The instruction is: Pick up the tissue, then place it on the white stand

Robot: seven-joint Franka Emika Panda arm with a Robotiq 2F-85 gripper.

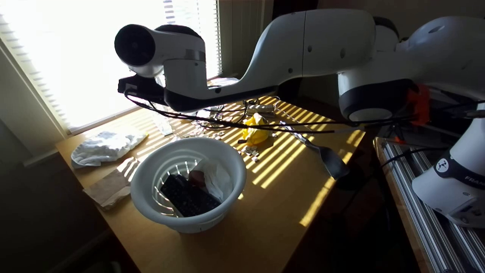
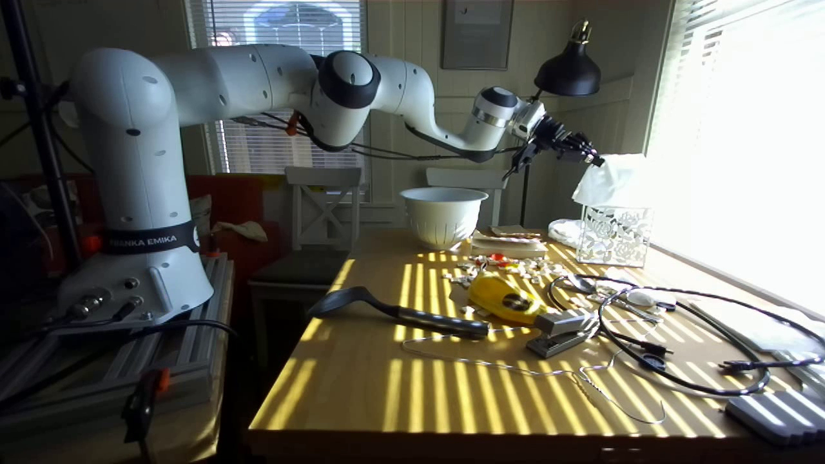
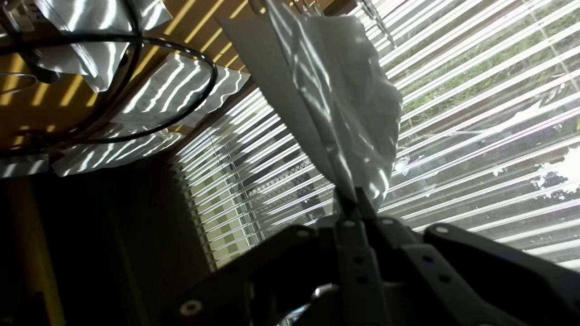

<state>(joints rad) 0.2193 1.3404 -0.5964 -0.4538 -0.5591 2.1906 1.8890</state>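
Note:
My gripper (image 3: 355, 197) is shut on one end of the tissue (image 3: 349, 90), a thin white wrinkled sheet that spreads out past the fingertips in the wrist view. In an exterior view the gripper (image 2: 598, 161) tilts down toward the window, and the tissue (image 2: 612, 183) hangs from it. Directly below stands the white stand (image 2: 615, 238), a white openwork holder with a floral pattern. The tissue's lower edge meets the stand's top in that view; whether it touches cannot be told. The arm hides the gripper in an exterior view.
A white bowl (image 1: 146, 206) holds a dark remote (image 1: 189, 199) and other items. Around lie a white cloth (image 1: 106, 148), a yellow item (image 2: 506, 298), a black spatula (image 2: 399, 312), a stapler (image 2: 564, 330) and a looped black cable (image 2: 709, 386). The window blinds (image 3: 476, 136) are close behind the stand.

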